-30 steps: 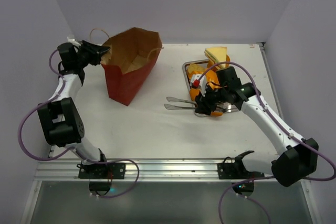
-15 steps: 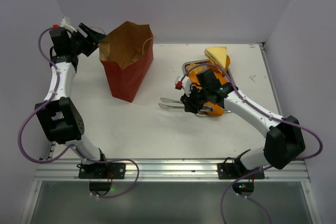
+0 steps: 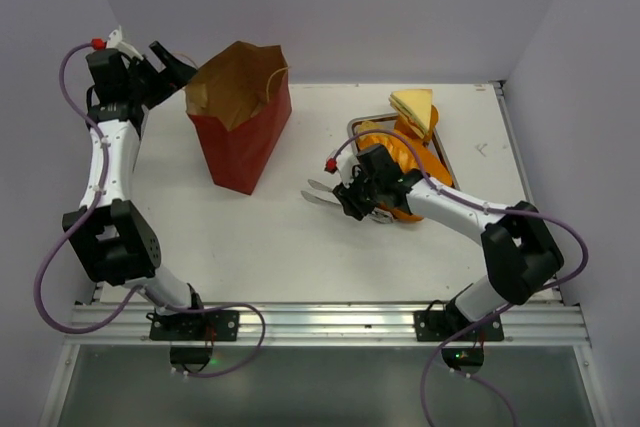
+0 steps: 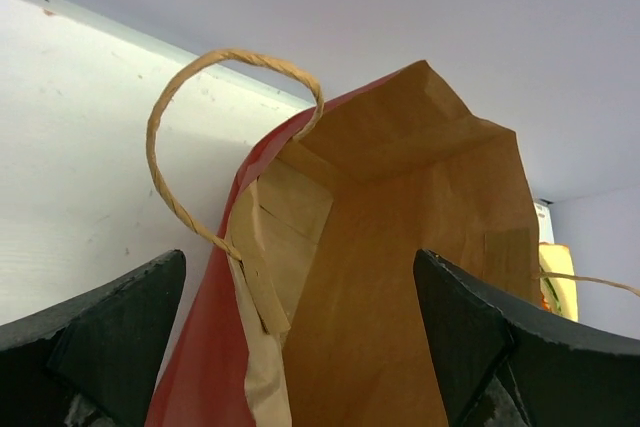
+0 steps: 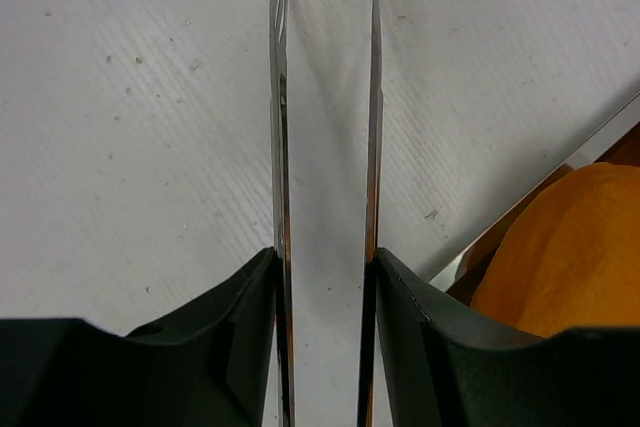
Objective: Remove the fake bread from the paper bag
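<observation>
— White table, pale walls, two arms. What changed just now?

— See the left gripper? A moment ago it pinched the rim of the paper bag, and the bag leaned over. Now its jaws are wide apart, and the bag stands up by itself at the far left.

— Is it touching the bag?

— No. It hangs just beside the loop handle and holds nothing.

— And the right gripper?

— Its jaws are clamped on steel tongs. It has slid a little to the left, beside the tray.

— Where is the fake bread?

— Orange pieces are piled in the tray, with a sandwich at the far end. I can't see the bottom of the bag.

— So is the job done?

— Nearly, I think, if the bag is empty.
</observation>
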Robot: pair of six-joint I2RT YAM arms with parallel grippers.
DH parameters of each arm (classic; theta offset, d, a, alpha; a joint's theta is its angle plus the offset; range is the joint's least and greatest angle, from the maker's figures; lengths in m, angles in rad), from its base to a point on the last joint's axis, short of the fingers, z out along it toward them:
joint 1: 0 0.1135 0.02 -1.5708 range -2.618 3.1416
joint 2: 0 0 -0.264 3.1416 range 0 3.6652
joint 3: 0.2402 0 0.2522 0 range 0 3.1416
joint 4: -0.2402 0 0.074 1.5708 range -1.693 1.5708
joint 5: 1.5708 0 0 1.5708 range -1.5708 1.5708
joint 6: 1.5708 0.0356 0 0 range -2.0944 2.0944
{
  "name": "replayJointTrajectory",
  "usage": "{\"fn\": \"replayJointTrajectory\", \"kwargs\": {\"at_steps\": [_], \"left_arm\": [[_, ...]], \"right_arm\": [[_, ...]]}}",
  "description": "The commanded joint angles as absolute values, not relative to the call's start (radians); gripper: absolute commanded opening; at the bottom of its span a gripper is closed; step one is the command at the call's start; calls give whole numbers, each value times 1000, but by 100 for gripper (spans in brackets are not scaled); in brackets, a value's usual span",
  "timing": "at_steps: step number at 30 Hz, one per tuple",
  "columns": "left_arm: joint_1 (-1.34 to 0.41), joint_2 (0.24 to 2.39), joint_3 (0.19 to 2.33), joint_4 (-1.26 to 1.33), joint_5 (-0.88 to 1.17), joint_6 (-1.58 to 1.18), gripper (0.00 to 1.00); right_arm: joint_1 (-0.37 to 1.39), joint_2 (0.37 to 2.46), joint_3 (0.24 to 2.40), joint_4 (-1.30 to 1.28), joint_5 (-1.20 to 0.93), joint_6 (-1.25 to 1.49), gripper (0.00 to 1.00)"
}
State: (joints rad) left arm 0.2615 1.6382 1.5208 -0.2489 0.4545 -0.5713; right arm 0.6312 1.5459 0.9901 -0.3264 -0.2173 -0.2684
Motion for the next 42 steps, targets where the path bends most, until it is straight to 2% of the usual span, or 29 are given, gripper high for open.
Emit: {"fn": "replayJointTrajectory", "kwargs": {"at_steps": [1, 11, 17, 18, 20, 23, 24, 28, 32, 33, 42], "left_arm": [[267, 1543, 1565, -261, 376, -502, 100], [267, 1442, 1539, -256, 334, -469, 99], [268, 1293, 1373, -190, 408, -503, 99], [268, 1264, 1349, -181, 449, -524, 99], [268, 1232, 1267, -149, 483, -541, 100], [268, 1166, 1200, -138, 500, -552, 99], [268, 1135, 1190, -140, 502, -551, 100], [268, 1072, 1163, -153, 529, -545, 100], [268, 1013, 1114, -146, 580, -543, 100], [267, 985, 1085, -141, 598, -537, 99], [267, 821, 911, -170, 606, -431, 100]], "right_arm": [[643, 1546, 954, -218, -158, -192, 46], [664, 1612, 939, -232, -137, -189, 53], [672, 1644, 976, -305, -147, -219, 58], [672, 1638, 973, -305, -158, -222, 60], [673, 1620, 968, -311, -195, -227, 73], [673, 1591, 960, -325, -224, -235, 76], [672, 1582, 957, -330, -230, -238, 83], [673, 1525, 957, -356, -233, -265, 88], [670, 1416, 994, -376, -128, -302, 93], [670, 1370, 1012, -377, -57, -304, 99], [666, 1201, 1107, -376, 287, -311, 99]]}}
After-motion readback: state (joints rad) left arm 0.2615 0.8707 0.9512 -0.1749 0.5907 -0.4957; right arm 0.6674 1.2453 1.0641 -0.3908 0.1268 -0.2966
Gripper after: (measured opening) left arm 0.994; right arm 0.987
